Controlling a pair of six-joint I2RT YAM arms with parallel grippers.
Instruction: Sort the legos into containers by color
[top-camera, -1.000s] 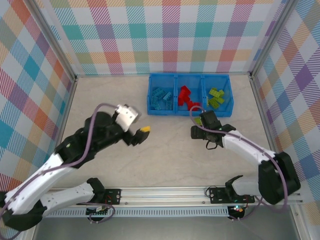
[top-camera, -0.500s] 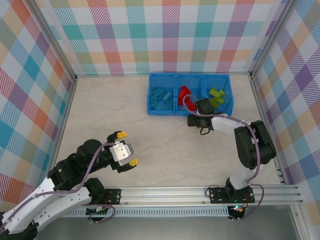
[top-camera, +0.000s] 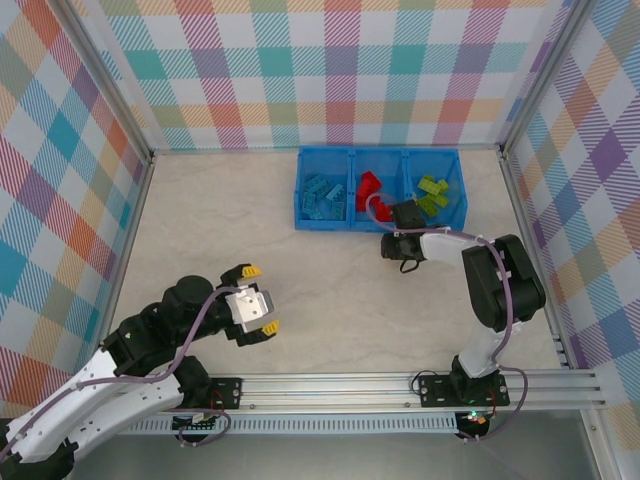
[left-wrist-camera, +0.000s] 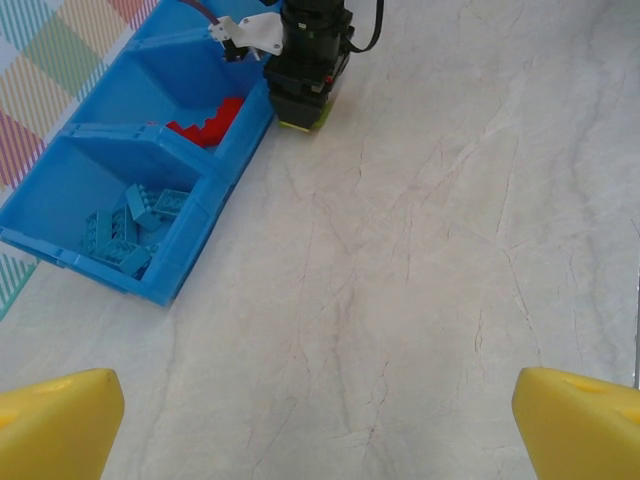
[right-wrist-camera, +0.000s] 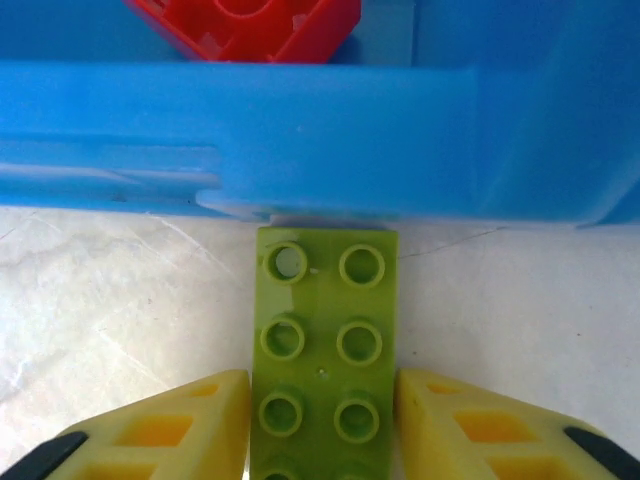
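the right gripper (right-wrist-camera: 325, 425) is clenched on a glossy lime brick (right-wrist-camera: 322, 330), a flat oblong two round studs wide. its long axis points straight at the smooth blue tray (right-wrist-camera: 300, 130), the far end at the foot of the front wall, below the red bricks (right-wrist-camera: 250, 20). the left gripper (left-wrist-camera: 320, 420) hangs spread wide, holding nothing, over the pale veined table (left-wrist-camera: 420, 250).

— What's the worktop (top-camera: 330, 290) like?
— Pale, marble-veined stone. A blue tray (top-camera: 325, 224) of three joined compartments rests on it.
— Anything else?
— One lime green brick (right-wrist-camera: 322, 350), studs up, right at the tray's near wall, before the middle compartment. Whether it touches the worktop, I can't tell.
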